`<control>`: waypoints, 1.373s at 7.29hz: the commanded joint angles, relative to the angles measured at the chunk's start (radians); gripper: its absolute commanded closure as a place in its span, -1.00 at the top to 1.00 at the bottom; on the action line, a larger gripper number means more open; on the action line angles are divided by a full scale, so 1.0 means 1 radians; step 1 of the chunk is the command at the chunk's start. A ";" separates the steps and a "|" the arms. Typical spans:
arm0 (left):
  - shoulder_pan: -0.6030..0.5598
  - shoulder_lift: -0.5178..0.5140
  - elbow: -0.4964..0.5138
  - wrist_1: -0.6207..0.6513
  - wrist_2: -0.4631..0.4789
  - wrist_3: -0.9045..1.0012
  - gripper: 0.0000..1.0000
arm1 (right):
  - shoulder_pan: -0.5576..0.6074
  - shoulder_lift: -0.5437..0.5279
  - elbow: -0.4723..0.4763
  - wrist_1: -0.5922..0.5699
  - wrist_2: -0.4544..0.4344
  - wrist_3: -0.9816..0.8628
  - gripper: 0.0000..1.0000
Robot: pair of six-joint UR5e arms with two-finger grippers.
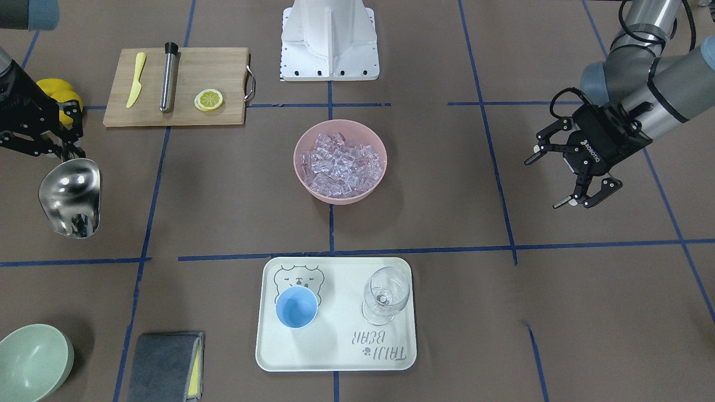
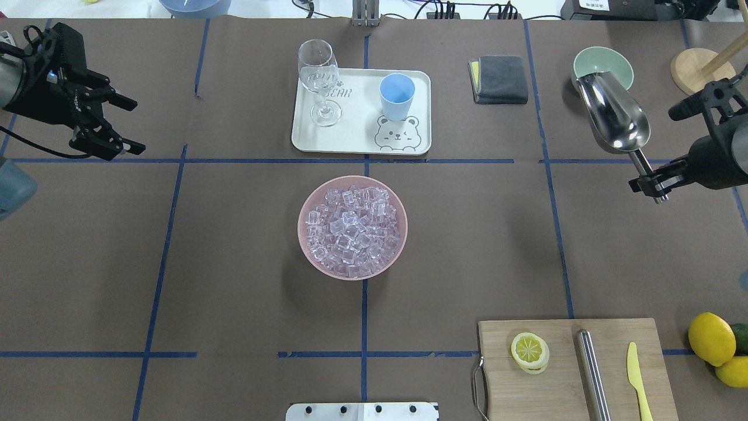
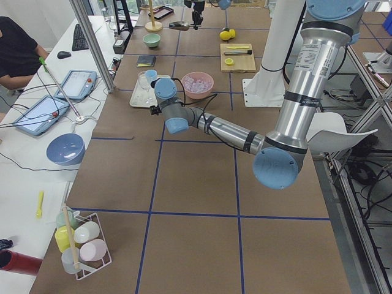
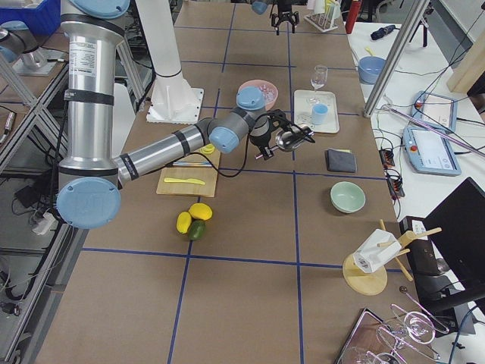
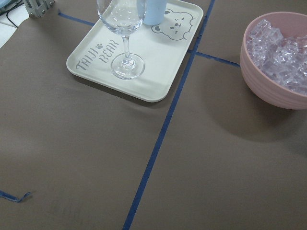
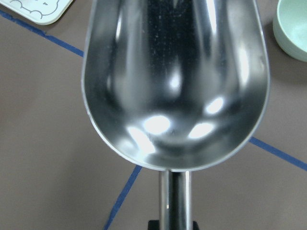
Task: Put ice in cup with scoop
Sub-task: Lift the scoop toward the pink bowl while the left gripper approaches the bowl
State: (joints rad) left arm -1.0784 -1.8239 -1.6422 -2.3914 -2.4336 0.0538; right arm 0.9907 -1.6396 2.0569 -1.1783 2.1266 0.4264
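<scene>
Right now I am holding my right hand out over the right side of the worktop, raised clear of the brown surface. Its two fingers are clamping the thin rod handle of the scoop near the rod's end. The forearm is coming in from the right edge of the overhead view, and the wrist is pointing nearly straight down.

The scoop's long axis is running away from my base toward the far edge, slanting a little inward toward the table's middle. The handle is sitting nearest me and the rounded mouth is leading. The hollow is facing upward, and my wrist camera is looking straight into bare shiny steel. In the overhead view the mouth is overlapping the green bowl, though the scoop is hanging in the air above the worktop.

I am holding my left hand up over the far left of the worktop with its fingers spread apart and gripping nothing, pointing inward toward the centre.

The ice is lying heaped in the pink bowl at the table's centre, well apart from both hands. The cup is standing upright on the tray beyond it, beside the wine glass.
</scene>
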 commanded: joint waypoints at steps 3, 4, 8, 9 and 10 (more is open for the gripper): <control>0.008 0.000 0.002 0.000 0.001 -0.003 1.00 | -0.037 0.076 0.014 -0.148 -0.088 -0.253 -1.00; 0.020 -0.002 0.001 -0.002 -0.001 -0.003 1.00 | -0.018 0.113 0.016 -0.203 -0.080 -0.349 -1.00; 0.132 -0.049 0.016 -0.003 0.011 -0.045 1.00 | -0.066 0.341 0.057 -0.532 -0.079 -0.590 -1.00; 0.164 -0.064 0.015 -0.003 0.013 -0.042 1.00 | -0.082 0.438 0.062 -0.702 -0.088 -0.622 -1.00; 0.205 -0.098 0.018 -0.006 0.043 -0.035 0.99 | -0.116 0.519 0.060 -0.837 -0.120 -0.649 -1.00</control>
State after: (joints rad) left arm -0.9214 -1.8890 -1.6270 -2.3952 -2.4150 0.0121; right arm 0.9090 -1.2293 2.1142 -1.8275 2.0352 -0.1754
